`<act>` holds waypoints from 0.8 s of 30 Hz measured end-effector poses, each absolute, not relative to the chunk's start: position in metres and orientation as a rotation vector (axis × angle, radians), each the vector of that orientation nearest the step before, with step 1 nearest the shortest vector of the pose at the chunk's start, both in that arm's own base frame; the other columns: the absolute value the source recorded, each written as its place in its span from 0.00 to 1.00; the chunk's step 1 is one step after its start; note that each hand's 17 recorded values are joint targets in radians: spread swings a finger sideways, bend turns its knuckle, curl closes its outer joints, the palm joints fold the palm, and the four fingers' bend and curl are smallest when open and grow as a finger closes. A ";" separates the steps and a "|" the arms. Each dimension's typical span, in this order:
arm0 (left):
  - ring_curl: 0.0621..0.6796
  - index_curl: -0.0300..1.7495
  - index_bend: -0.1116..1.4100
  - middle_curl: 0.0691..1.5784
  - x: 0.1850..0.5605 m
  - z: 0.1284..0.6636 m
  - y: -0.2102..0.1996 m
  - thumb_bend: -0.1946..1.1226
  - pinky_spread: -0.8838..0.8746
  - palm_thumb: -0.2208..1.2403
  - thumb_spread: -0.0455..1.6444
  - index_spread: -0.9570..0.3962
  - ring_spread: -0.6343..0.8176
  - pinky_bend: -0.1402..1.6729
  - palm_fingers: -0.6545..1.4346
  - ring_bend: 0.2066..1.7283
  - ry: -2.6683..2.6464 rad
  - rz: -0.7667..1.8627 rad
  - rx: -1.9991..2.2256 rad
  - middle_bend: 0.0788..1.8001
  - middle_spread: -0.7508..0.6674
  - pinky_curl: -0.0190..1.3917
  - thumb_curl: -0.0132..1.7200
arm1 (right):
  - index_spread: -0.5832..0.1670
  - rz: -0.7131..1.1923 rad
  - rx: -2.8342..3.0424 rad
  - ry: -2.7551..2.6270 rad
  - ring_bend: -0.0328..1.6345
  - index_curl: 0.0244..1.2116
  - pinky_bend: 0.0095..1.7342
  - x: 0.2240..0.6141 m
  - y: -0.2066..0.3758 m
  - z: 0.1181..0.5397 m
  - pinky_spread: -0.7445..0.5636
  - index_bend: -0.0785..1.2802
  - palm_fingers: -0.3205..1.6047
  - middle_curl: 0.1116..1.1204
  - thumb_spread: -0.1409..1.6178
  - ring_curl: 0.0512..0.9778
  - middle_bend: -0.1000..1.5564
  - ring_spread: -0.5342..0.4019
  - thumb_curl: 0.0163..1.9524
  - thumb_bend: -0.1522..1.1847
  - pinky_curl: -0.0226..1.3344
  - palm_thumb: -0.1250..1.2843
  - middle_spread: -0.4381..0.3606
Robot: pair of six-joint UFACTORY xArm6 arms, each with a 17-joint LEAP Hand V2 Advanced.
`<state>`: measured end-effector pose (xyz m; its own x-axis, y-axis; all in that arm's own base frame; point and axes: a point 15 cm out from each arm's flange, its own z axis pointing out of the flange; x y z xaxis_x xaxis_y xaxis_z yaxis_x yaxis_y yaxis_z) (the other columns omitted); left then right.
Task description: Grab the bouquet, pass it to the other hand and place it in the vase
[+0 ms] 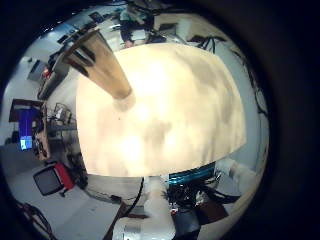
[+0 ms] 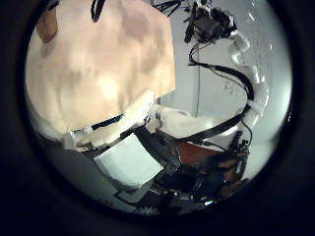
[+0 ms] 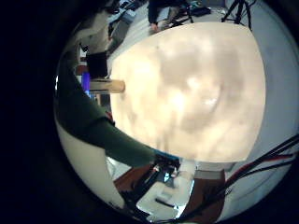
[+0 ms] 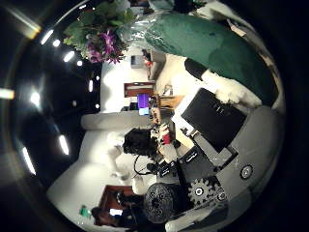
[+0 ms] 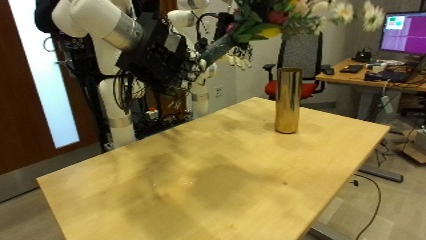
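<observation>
A tall gold vase stands upright near the far edge of the light wooden table. My right hand is raised high above the table's far side and shut on the green stems of the bouquet. Its pink, white and red flowers point away toward the vase, higher than the vase's mouth. The right thumb side palm view shows the flowers and the green wrap close by. The stems run across the right little finger side view, beside the vase. My left hand's fingers look relaxed and hold nothing; it looks down on the vase.
An office chair stands behind the vase. A desk with a monitor is beyond it. A brown door is beside the arms.
</observation>
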<state>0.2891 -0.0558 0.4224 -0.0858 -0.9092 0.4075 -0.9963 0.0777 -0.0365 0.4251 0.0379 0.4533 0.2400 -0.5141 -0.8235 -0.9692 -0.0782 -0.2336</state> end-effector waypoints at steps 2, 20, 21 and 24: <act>0.17 0.30 0.23 0.21 0.295 0.432 -0.062 0.12 0.70 0.41 0.60 0.69 0.65 0.17 0.52 0.14 -2.064 0.499 1.884 0.14 0.56 0.13 0.18 | 0.36 0.694 -1.717 1.307 0.88 0.88 0.77 0.418 0.045 0.458 0.42 0.76 0.75 0.65 0.38 0.61 0.88 0.36 0.45 0.10 0.54 0.96 0.38; 0.18 0.24 0.18 0.19 0.334 0.487 -0.084 0.12 0.71 0.27 0.52 0.82 0.70 0.21 0.46 0.22 -1.815 0.867 1.596 0.10 0.68 0.18 0.18 | 0.39 0.694 -1.791 0.823 0.89 0.88 0.70 0.360 0.121 0.456 0.41 0.80 0.75 0.64 0.23 0.62 0.89 0.37 0.48 0.10 0.63 0.93 0.39; 0.18 0.24 0.18 0.19 0.336 0.491 -0.082 0.12 0.71 0.27 0.52 0.83 0.71 0.21 0.45 0.22 -1.797 0.894 1.590 0.09 0.68 0.18 0.18 | 0.39 0.707 -1.796 0.802 0.89 0.88 0.70 0.357 0.124 0.456 0.41 0.80 0.75 0.64 0.23 0.62 0.89 0.37 0.48 0.10 0.64 0.93 0.39; 0.19 0.22 0.17 0.19 0.339 0.498 -0.084 0.12 0.71 0.26 0.50 0.86 0.73 0.23 0.44 0.24 -1.755 0.942 1.543 0.09 0.73 0.20 0.19 | 0.39 0.747 -1.804 0.758 0.89 0.87 0.69 0.349 0.134 0.456 0.40 0.80 0.75 0.64 0.22 0.62 0.89 0.37 0.48 0.10 0.65 0.92 0.39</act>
